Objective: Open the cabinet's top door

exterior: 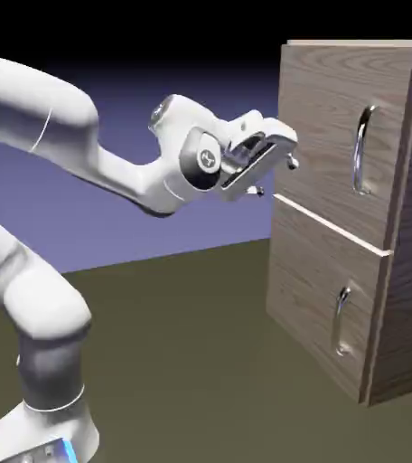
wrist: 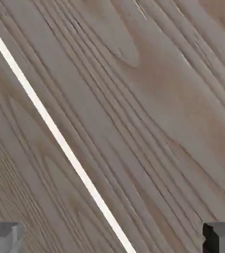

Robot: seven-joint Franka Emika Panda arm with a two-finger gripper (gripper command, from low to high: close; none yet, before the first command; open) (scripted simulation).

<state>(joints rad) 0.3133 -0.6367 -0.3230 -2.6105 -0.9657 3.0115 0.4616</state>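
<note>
No text, label, brand name, number or sign can be read in either view. The cabinet (exterior: 336, 217) shows only bare wood grain — no lettering on the top door (exterior: 332, 136) or on the panel below it. The white arm (exterior: 56, 118) carries a small round dark mark at the wrist (exterior: 208, 157), too small to make out as a letter or logo — nothing legible there. The hand view holds only wood grain, a pale diagonal line, the grey gripper fingertips and a small patch of blue-purple background.

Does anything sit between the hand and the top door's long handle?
No object: only bare wood of the top door separates the open hand from the handle, per the exterior view.
</note>
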